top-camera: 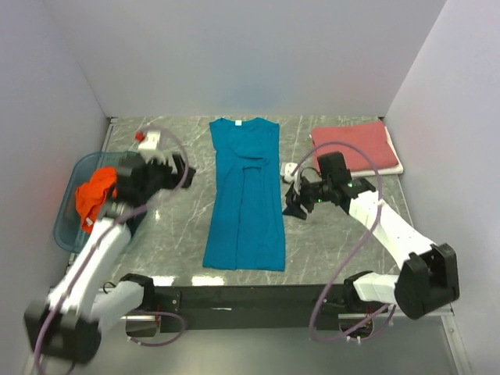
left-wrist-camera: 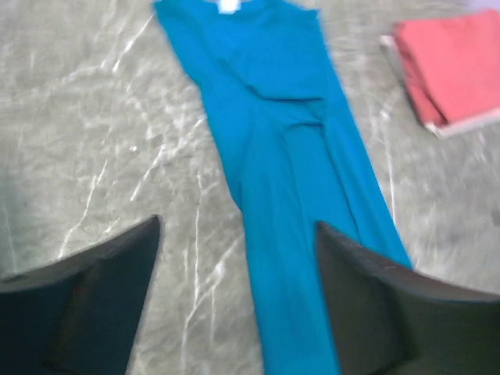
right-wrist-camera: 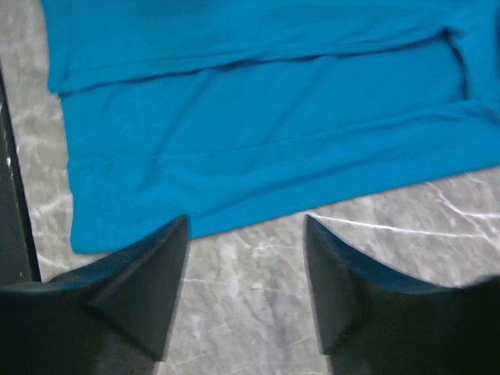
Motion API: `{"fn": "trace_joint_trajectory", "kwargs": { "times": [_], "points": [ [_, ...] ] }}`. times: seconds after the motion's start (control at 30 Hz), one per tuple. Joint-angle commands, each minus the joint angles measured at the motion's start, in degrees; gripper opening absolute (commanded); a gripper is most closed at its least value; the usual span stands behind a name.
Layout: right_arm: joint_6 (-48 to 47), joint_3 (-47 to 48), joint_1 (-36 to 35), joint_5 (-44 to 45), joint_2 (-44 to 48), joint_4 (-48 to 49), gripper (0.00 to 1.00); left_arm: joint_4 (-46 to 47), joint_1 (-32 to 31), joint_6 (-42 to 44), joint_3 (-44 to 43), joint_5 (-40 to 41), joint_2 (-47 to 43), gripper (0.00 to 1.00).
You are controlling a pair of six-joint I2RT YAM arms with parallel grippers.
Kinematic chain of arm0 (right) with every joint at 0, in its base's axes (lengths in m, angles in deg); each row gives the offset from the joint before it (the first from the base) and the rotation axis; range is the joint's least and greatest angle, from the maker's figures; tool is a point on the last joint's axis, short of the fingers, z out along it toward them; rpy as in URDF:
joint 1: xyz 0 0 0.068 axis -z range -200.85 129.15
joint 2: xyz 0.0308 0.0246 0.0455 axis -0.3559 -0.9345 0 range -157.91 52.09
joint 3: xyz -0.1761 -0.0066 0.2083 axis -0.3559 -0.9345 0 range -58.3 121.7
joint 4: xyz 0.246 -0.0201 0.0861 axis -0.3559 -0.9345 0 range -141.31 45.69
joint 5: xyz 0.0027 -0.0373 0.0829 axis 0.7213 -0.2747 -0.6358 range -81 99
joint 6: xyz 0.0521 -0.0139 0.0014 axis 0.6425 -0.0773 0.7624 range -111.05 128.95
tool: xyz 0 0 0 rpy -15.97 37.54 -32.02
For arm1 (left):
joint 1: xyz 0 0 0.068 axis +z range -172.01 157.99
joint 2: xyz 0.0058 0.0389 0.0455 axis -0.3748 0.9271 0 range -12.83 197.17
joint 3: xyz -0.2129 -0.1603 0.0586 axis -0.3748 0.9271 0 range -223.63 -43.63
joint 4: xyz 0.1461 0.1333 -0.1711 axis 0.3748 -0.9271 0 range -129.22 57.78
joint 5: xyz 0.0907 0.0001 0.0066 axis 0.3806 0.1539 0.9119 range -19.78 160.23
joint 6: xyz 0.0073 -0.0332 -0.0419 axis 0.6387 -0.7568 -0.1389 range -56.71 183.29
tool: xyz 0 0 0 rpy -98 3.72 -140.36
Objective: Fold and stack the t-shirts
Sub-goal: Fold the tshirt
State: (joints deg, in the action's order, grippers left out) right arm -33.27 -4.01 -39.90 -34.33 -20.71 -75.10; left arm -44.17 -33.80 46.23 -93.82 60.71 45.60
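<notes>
A teal t-shirt (top-camera: 244, 195) lies flat in the middle of the table, folded lengthwise into a long strip with its collar at the far end. Folded small, a dusty red t-shirt (top-camera: 355, 147) rests at the back right. An orange t-shirt (top-camera: 95, 195) is bunched in the tub on the left. My left gripper (top-camera: 180, 168) hovers left of the teal t-shirt (left-wrist-camera: 289, 156), open (left-wrist-camera: 238, 234) and holding nothing. To the right of the teal t-shirt's edge (right-wrist-camera: 266, 117), my right gripper (top-camera: 295, 205) hangs open (right-wrist-camera: 246, 226) over bare table. The red t-shirt (left-wrist-camera: 453, 66) also shows in the left wrist view.
A translucent blue tub (top-camera: 66, 211) stands at the left edge. Each gripper has a small white wrist camera. A white layer (top-camera: 394, 168) sits under the red t-shirt. Walls close in three sides.
</notes>
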Motion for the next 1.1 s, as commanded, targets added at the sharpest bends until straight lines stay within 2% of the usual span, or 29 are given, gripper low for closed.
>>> {"fn": "trace_joint_trajectory", "kwargs": {
  "times": [0.0, 0.03, 0.07, 0.17, 0.23, 0.27, 0.33, 0.43, 0.47, 0.57, 0.63, 0.8, 0.97, 1.07],
  "points": [
    [-8.6, -4.3, -1.9, 0.9, 5.9, 4.1, 0.71, 13.9, -1.3, 7.7, 10.6, -3.8, -16.4, 0.89],
    [-9.0, -5.6, -2.0, 1.0, 7.9, 5.5, 0.78, 15.7, -1.4, 8.6, 12.8, -3.8, -19.7, 0.99],
    [-9.5, -7.7, -2.2, 0.9, 8.6, 8.6, 0.87, 17.5, -1.7, 9.0, 16.4, -3.8, -25.1, 0.99],
    [-2.6, -9.6, -2.5, 3.7, 8.1, 16.2, 0.89, 16.7, -2.4, 10.5, 20.0, -4.4, -31.8, 1.0],
    [-1.6, -6.6, -3.0, 3.7, 3.0, 13.6, 0.84, 14.9, -2.8, 11.3, 20.1, -5.5, -32.9, 1.0],
    [0.3, -2.6, -3.3, 4.0, 0.9, 10.1, 0.74, 13.6, -3.2, 11.4, 19.5, -6.6, -32.9, 0.99],
    [1.4, 0.5, -4.3, 4.9, -2.8, 7.4, 0.7, 12.1, -4.1, 12.1, 19.1, -10.2, -32.6, 1.0],
    [-8.1, 3.4, -4.9, 1.7, -3.8, -1.3, 0.7, 11.0, -7.6, 15.3, 18.9, -11.7, -31.3, 1.0],
    [-14.4, 3.8, -5.1, -1.4, -3.8, -6.2, 0.71, 11.0, -10.5, 16.4, 19.1, -11.2, -30.3, 0.99],
    [-25.0, 3.2, -5.8, -3.9, -3.9, -13.1, 0.71, 10.0, -16.9, 23.8, 18.7, -7.2, -27.2, 0.97],
    [-26.5, 1.2, -7.0, -2.5, -3.8, -13.7, 0.72, 7.7, -19.7, 28.2, 18.2, -4.5, -24.8, 0.95],
    [-26.7, -4.7, -13.2, 1.2, -1.7, -11.1, 0.72, 1.9, -28.8, 36.3, 17.8, -0.2, -22.7, 0.99],
    [-26.5, -11.2, -18.3, 3.3, 2.9, -6.7, 0.72, -1.8, -36.4, 43.9, 21.3, 2.2, -26.1, 0.99],
    [-26.8, -12.8, -21.4, 1.9, 4.6, -3.7, 0.7, -1.6, -37.3, 43.3, 21.4, 8.2, -29.2, 0.99]
  ]
}}
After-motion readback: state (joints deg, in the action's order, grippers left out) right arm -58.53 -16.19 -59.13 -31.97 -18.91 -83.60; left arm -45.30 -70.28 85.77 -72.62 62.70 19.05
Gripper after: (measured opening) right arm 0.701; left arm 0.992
